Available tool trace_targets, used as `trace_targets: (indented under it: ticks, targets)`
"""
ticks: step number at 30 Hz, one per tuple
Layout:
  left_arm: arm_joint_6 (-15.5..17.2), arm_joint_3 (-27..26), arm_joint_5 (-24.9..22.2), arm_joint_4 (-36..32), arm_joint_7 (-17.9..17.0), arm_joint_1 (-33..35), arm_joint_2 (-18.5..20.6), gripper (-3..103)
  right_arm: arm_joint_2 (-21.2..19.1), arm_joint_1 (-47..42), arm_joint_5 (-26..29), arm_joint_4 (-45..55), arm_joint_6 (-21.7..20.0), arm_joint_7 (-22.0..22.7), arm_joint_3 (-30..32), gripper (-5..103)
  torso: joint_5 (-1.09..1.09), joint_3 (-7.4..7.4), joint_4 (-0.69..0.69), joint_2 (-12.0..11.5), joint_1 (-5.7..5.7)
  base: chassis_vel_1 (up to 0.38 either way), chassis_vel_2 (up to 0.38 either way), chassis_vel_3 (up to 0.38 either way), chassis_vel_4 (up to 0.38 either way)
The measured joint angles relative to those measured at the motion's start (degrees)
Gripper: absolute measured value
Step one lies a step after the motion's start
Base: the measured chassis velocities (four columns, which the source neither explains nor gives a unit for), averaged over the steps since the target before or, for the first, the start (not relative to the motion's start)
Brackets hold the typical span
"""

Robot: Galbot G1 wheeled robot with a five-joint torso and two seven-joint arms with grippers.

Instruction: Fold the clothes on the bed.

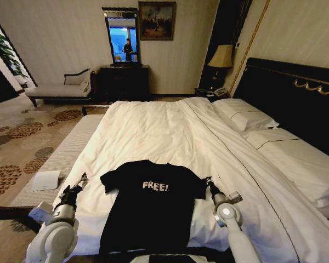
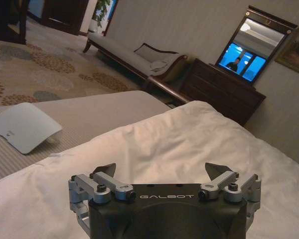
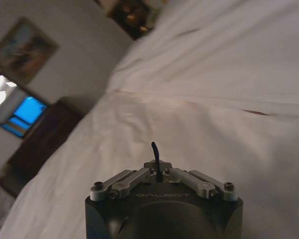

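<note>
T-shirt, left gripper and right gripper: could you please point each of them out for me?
T-shirt (image 1: 148, 211): head view, on the chest below the lettering.
Left gripper (image 2: 162, 174): left wrist view, midway between its spread fingertips.
Right gripper (image 3: 157, 162): right wrist view, where the fingertips meet on dark fabric.

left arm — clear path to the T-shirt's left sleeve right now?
Probably yes. The left pincer is open, low over the white duvet just outside the black T-shirt, near its left sleeve. Only bare duvet lies between them. The right pincer sits shut at the opposite sleeve.
</note>
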Motion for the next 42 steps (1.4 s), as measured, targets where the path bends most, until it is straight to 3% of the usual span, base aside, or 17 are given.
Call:
trace_targets:
  ticks: [14, 31, 33, 36, 42]
  targets:
    - [-0.7, -2.2, -0.1, -1.1, 0.2, 2.5, 0.0, 100, 2.4, 2.1, -8.4, -3.4, 2.2, -1.8, -8.7, 0, 0.0, 0.0, 0.0, 0.0, 0.0, 0.0, 0.0, 0.0, 0.0]
    - [-1.3, -1.3, 2.9, -2.2, 0.3, 4.5, -2.2, 100, 1.8, 4.8, -11.4, -6.6, 5.6, -4.8, -17.0, -1, 0.01, 0.0, 0.01, 0.0, 0.0, 0.0, 0.0, 0.0, 0.0]
    - [-1.3, -1.2, 3.1, -2.1, 0.3, 4.5, -2.2, 100, 1.8, 3.6, -11.9, -5.4, 5.6, -5.4, -16.3, 9, 0.01, 0.0, 0.01, 0.0, 0.0, 0.0, 0.0, 0.0, 0.0]
    - [-1.3, -0.8, 3.6, -1.8, 0.2, 4.3, -2.2, 100, 1.7, 1.4, -11.9, -2.7, 5.9, -6.0, -14.5, 15, 0.01, 0.0, 0.0, 0.0, 0.0, 0.0, 0.0, 0.0, 0.0]
    - [-1.2, 1.3, 6.1, 0.0, -0.1, 2.2, -2.5, 100, 1.1, -5.0, -7.7, 6.5, 5.2, -6.0, -10.4, 41, 0.0, 0.0, -0.01, 0.0, 0.0, 0.0, 0.0, 0.0, 0.0]
